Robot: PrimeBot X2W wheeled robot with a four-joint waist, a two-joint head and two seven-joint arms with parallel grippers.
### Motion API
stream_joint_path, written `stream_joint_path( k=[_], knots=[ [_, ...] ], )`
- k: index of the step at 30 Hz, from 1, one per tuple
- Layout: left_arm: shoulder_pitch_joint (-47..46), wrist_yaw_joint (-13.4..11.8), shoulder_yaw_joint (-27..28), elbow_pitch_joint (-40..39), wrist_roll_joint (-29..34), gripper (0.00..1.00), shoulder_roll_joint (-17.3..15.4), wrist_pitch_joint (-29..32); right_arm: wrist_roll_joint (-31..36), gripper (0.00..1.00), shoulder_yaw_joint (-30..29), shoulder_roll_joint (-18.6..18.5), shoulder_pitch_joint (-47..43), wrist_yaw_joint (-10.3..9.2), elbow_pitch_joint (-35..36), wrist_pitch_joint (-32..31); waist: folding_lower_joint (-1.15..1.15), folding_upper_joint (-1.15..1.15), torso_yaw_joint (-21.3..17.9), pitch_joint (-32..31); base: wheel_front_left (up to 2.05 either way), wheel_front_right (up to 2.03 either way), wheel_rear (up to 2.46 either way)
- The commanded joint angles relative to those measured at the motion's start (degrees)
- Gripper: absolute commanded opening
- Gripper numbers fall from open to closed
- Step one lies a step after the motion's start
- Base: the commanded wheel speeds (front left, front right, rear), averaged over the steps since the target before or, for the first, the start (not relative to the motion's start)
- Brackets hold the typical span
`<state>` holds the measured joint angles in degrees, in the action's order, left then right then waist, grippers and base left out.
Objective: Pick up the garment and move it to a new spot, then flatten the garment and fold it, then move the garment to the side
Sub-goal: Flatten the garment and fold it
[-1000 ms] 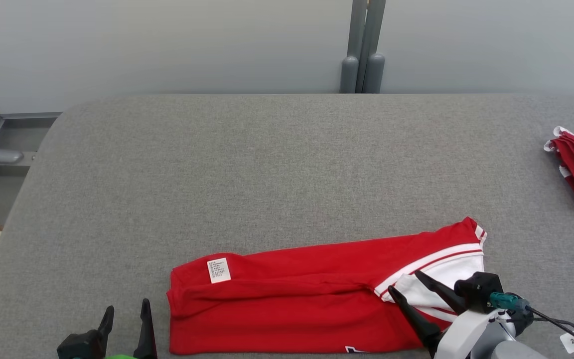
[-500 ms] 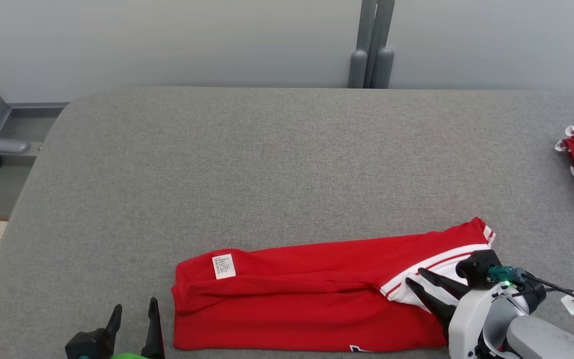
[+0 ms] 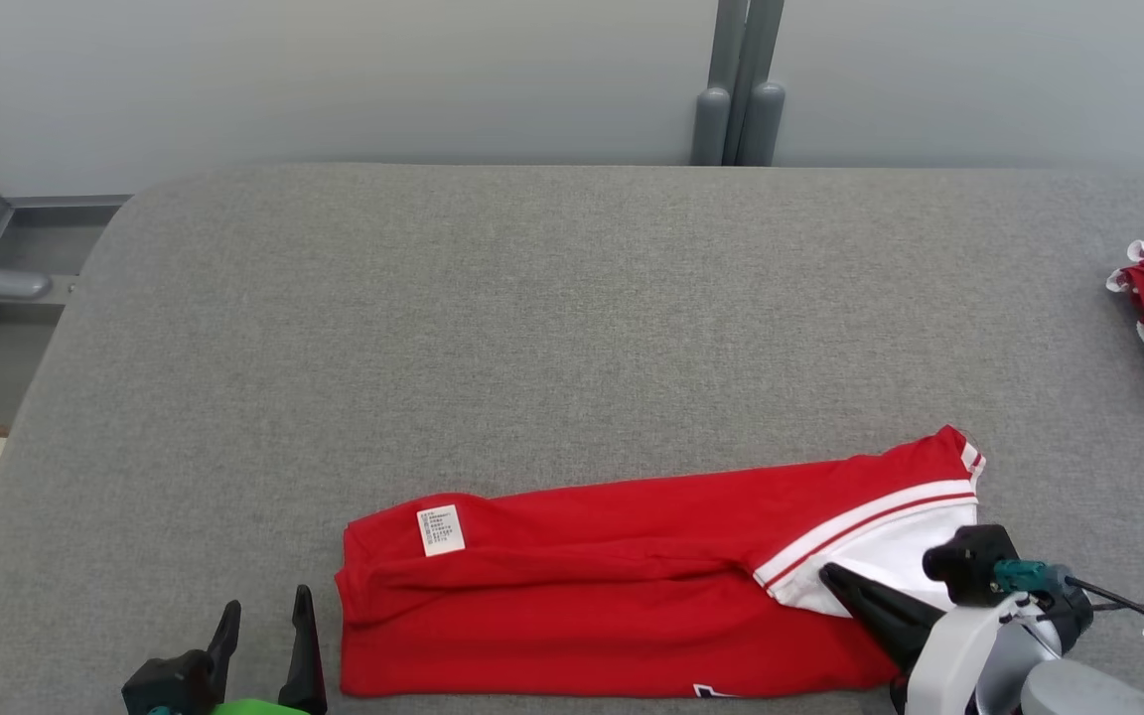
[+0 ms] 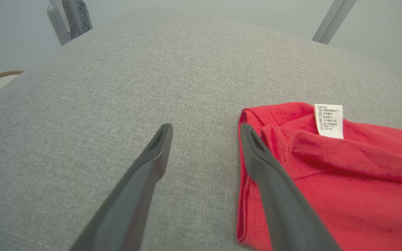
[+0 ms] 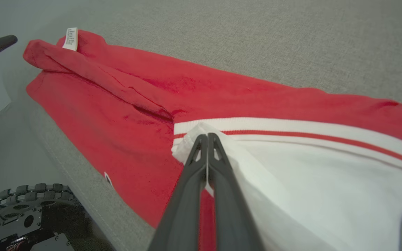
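Garment (image 3: 622,596) long axis left-right across table (image 3: 532,348), white end rightward

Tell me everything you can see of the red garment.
The red garment lies folded in a long band on the table near its front edge: soft-looking cloth, lightly creased. A white care label sits at its left end; a white panel with red-and-white stripes at its right. The right gripper is shut on that panel's corner; the open left gripper stands beside the left end.
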<state>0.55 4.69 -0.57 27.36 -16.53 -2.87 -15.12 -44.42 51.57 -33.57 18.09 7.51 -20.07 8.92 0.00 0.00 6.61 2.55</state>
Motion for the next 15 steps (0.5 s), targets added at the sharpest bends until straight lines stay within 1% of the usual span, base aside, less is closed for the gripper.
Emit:
stream_joint_path(
  k=[1, 6, 7, 8, 9, 13, 15],
  knots=[
    [0.27, -0.14, 0.21, -0.32, -0.37, 1.0, -0.07, 0.01, -0.46, 0.0, -0.45, -0.39, -2.16, -0.06, 0.36, 1.09, 0.0, 0.0, -0.69, -0.1, 0.0, 0.0, 0.0],
    [0.58, 0.2, 0.69, -0.43, -0.24, 1.0, -0.08, 0.01, -0.97, 0.0, -1.41, 0.37, -6.05, -0.06, 1.95, 3.39, 0.0, 0.0, -2.5, -0.41, 0.0, 0.0, 0.0],
    [0.48, 0.3, 0.69, -0.54, -0.02, 1.0, -0.08, 0.01, -0.89, 0.2, -1.45, 0.62, -6.59, -0.06, 2.43, 3.73, 0.0, 0.0, -2.85, -0.41, 0.0, 0.0, 0.0],
    [0.37, 0.34, 0.71, -0.58, 0.11, 1.0, -0.08, 0.01, -0.48, 0.66, -1.47, 0.85, -7.06, -0.06, 3.05, 4.25, 0.0, 0.0, -3.11, -0.43, 0.0, 0.0, 0.0],
    [0.28, 0.36, 0.74, -0.62, 0.14, 1.0, -0.08, 0.01, -0.18, 1.0, -1.38, 1.09, -7.56, -0.06, 3.54, 4.59, 0.0, 0.0, -3.35, -0.5, 0.0, 0.0, 0.0],
    [0.14, 0.44, 0.72, -0.72, 0.17, 1.0, -0.09, 0.02, 0.71, 1.0, -0.97, 0.95, -8.98, -0.06, 5.64, 5.54, 0.0, 0.0, -3.76, -0.59, 0.0, 0.0, 0.0],
    [0.23, 0.55, 0.82, -0.73, 0.25, 1.0, -0.09, 0.01, 1.34, 1.0, -1.16, 0.25, -10.24, -0.06, 7.28, 6.01, 0.0, 0.0, -3.94, -0.77, 0.0, 0.0, 0.0]
  ],
)
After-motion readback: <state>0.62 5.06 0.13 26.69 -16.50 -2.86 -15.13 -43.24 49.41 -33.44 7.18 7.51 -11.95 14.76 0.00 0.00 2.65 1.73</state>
